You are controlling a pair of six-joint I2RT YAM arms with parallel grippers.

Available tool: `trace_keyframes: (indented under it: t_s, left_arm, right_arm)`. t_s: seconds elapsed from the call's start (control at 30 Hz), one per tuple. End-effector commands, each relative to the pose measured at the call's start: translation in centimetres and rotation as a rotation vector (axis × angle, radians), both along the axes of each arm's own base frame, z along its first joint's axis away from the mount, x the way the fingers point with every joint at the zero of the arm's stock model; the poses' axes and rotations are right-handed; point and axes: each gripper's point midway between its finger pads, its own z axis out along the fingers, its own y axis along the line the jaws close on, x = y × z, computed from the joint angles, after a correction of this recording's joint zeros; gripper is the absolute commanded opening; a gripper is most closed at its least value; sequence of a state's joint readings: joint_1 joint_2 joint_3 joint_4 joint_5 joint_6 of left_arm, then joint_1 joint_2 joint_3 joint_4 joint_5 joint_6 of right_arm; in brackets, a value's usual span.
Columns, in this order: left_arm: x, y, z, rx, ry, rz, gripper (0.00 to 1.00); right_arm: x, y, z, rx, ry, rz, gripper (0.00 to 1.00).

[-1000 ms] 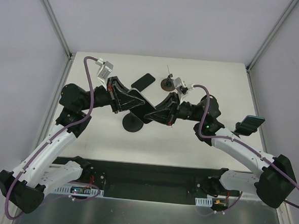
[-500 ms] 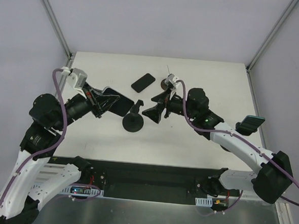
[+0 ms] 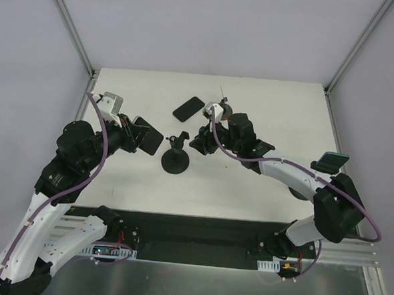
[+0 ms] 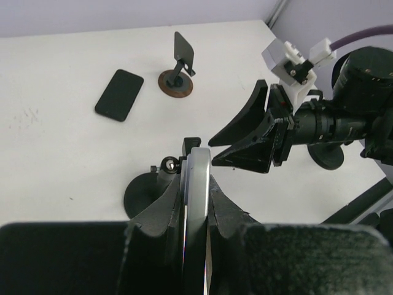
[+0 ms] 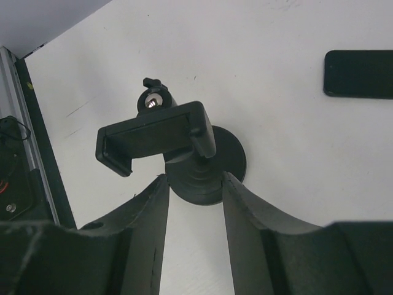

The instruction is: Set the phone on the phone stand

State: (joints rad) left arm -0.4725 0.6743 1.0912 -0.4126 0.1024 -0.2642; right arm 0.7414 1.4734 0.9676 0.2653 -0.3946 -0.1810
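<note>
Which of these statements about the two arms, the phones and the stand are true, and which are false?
1. The left gripper grips a phone edge-on. True.
2. The cradle of the black stand already holds a phone. False: the cradle is empty.
3. The right gripper is clamped on the stand. False: its jaws stand apart and hold nothing.
4. A second phone lies flat on the table. True.

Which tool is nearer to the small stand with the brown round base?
Right. The right tool sits close to the brown-based stand; the left tool, shut on a phone, is farther, beyond the black phone stand.
</note>
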Motion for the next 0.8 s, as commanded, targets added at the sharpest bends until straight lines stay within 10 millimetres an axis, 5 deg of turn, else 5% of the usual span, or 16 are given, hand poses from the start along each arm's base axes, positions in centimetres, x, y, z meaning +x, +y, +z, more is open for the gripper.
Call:
trace_keyframes:
  t_s: [0.0, 0.33, 0.77]
  left_arm:
    - [0.1, -0.4, 0.4, -0.012, -0.029, -0.013, 0.00]
    - [0.3, -1.0, -0.7, 0.002, -0.012, -0.043, 0.00]
    - [0.9, -2.1, -2.7, -0.016, 0.041, -0.071, 0.00]
  right_arm:
    - [1.8, 1.6, 4.1, 0.071, -0.138, 0.018, 0.42]
    - [3.2, 3.1, 3.5, 0.049, -0.150, 0.024, 0.29]
    - [2.2, 4.5, 3.3, 0.054, -0.156, 0.104, 0.27]
